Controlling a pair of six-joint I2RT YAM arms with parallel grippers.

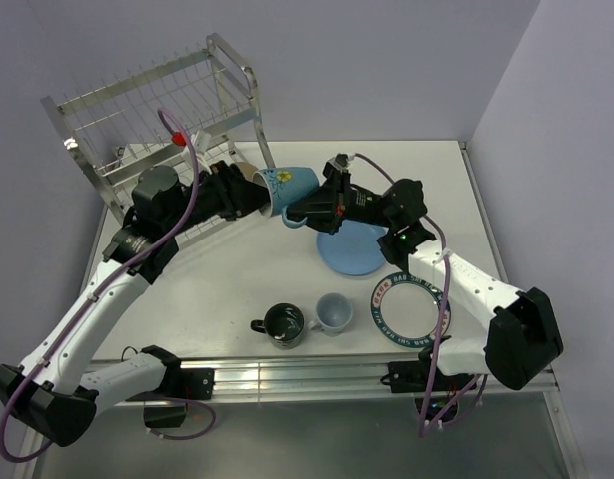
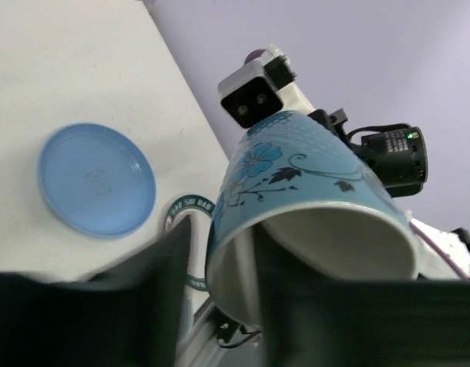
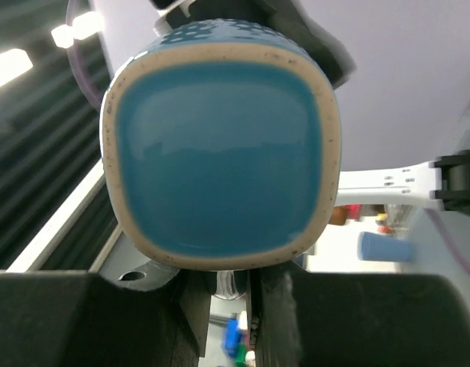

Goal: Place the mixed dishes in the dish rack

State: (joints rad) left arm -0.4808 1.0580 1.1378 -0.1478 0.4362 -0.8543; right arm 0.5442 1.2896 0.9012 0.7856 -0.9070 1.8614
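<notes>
The blue mug (image 1: 292,185) hangs on its side in mid-air in front of the dish rack (image 1: 157,110), between both arms. My left gripper (image 1: 255,195) straddles its rim: one finger sits inside the mug (image 2: 296,168) and the other stands outside, a little off the wall. My right gripper (image 1: 299,215) is shut on the handle beneath the mug's base (image 3: 219,145). On the table lie the light-blue plate (image 1: 351,249), the white plate with lettered rim (image 1: 411,304), the dark mug (image 1: 285,322) and the pale cup (image 1: 334,312).
The rack stands at the table's far left corner against the wall. The table's right edge (image 1: 481,215) runs just beyond the two plates. A purple cable (image 1: 187,165) loops over the left arm, close to the rack.
</notes>
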